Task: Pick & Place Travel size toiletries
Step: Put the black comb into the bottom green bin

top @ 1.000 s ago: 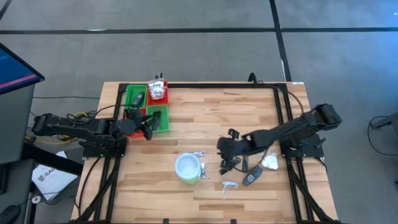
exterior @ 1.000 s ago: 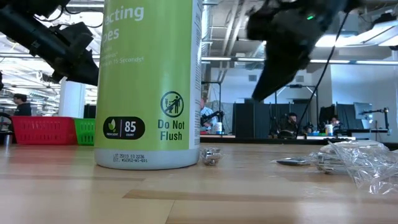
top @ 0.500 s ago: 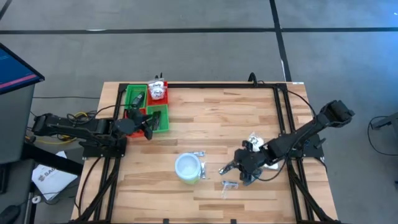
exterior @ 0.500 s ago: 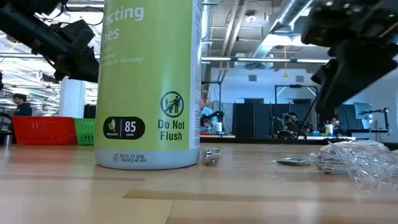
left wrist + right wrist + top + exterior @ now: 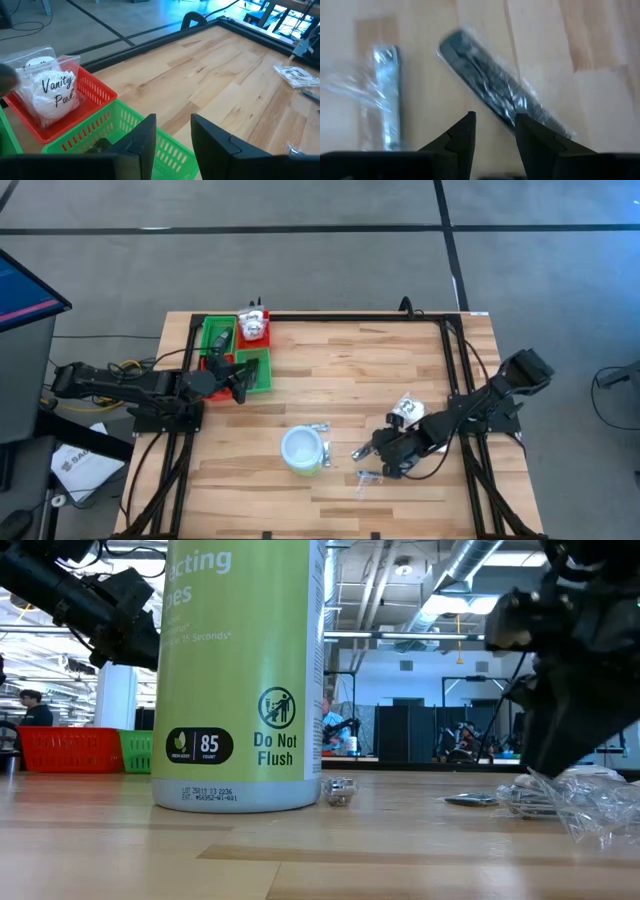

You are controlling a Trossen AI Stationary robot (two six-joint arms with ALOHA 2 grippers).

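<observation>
- The right gripper (image 5: 493,131) is held low over the tabletop (image 5: 400,370), fingers parted and empty, above a wrapped dark stick (image 5: 502,100).
- The stick is best straddled across its width before clenching.
- The left gripper (image 5: 172,142) waits, fingers parted and empty, by the tray (image 5: 262,370).

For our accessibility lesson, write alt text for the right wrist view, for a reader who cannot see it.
Two dark fingers of the right gripper stand slightly apart, empty, just above a wooden table. Beyond them a slim dark stick in clear wrap lies slantwise, and a silvery sachet lies beside it, apart from it.
</observation>
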